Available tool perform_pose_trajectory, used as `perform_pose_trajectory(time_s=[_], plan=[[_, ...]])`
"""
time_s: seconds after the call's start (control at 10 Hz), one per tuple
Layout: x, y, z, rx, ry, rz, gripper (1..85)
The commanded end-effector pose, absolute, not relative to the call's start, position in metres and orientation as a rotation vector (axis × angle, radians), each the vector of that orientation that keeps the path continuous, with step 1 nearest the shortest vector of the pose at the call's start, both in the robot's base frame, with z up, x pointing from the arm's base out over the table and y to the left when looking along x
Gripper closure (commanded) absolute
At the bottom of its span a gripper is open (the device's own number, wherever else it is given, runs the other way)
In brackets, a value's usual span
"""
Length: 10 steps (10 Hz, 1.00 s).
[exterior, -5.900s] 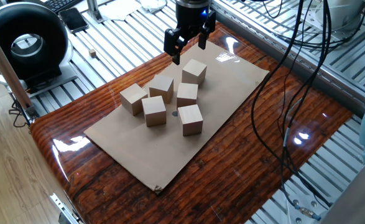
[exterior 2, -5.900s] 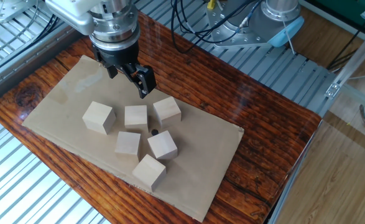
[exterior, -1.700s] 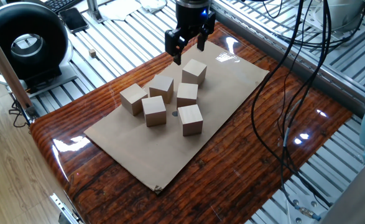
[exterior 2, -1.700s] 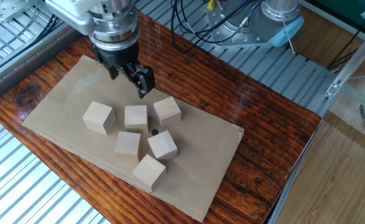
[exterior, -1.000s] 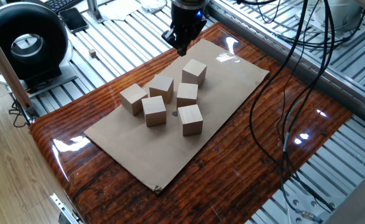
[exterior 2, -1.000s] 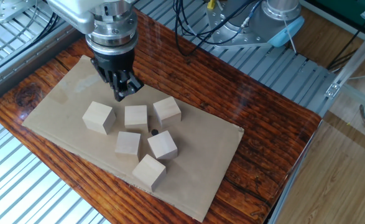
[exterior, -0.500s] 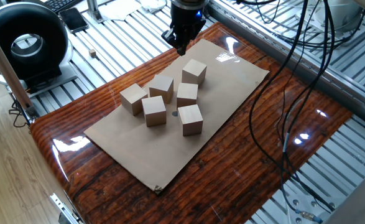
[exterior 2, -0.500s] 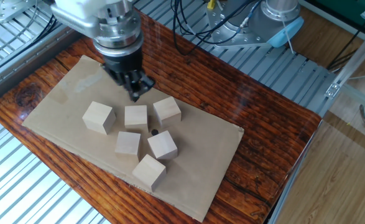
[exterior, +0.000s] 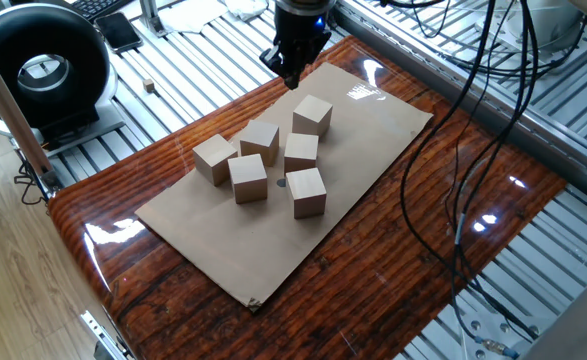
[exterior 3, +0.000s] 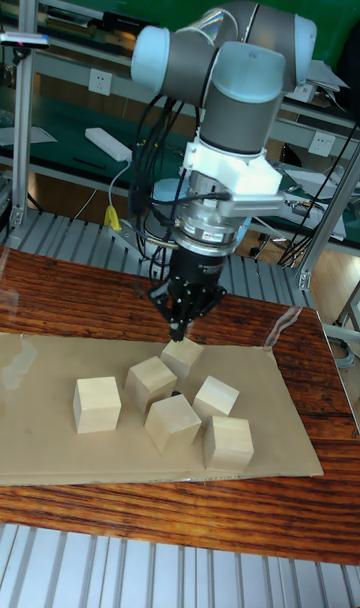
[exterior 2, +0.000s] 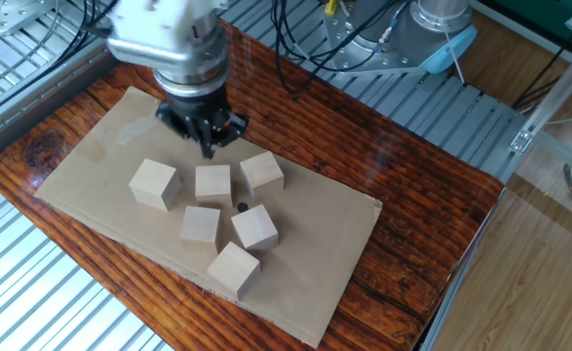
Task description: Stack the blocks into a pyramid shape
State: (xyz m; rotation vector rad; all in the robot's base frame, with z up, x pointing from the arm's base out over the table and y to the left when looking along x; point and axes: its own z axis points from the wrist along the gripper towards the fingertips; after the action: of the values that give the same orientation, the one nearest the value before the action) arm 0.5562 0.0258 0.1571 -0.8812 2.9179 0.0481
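Cardboard sheet (exterior: pixel 223 250) on glossy wooden table (exterior: pixel 373 260) — cables (exterior: pixel 473 120) overhead

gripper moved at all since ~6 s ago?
Yes. The gripper has turned about its own axis, its jaws have closed, and in the other fixed view it has come down slightly over the cardboard sheet. The blocks lie unchanged.

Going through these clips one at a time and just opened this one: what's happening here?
A single robot arm is set to build a pyramid from six wooden blocks, but nothing is stacked yet. All six lie loosely clustered, each flat on a sheet of cardboard on the wooden table. The gripper hangs above the far end of the cluster with its jaws closed and nothing between them. No block is being touched at this moment.
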Motion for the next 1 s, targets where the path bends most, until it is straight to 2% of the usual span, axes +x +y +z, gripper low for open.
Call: perform_pose_trajectory(time_s=[0.0, 0.1, 0.2, 0.5, 0.6, 0.8, 0.9], plan=[[0.556, 0.039, 0.152, -1.097, 2.829, 0.092, 82.0], [0.555, 0.029, 0.149, -1.165, 2.821, 0.037, 84.7], [0.549, 0.029, 0.146, -1.179, 2.824, 0.047, 84.7], [0.518, 0.045, 0.127, -1.089, 2.843, 0.232, 84.7], [0.512, 0.044, 0.121, -1.119, 2.834, 0.244, 84.7], [0.507, 0.035, 0.116, -1.142, 2.840, 0.197, 84.7], [0.512, 0.020, 0.110, -1.190, 2.817, 0.092, 84.7]])
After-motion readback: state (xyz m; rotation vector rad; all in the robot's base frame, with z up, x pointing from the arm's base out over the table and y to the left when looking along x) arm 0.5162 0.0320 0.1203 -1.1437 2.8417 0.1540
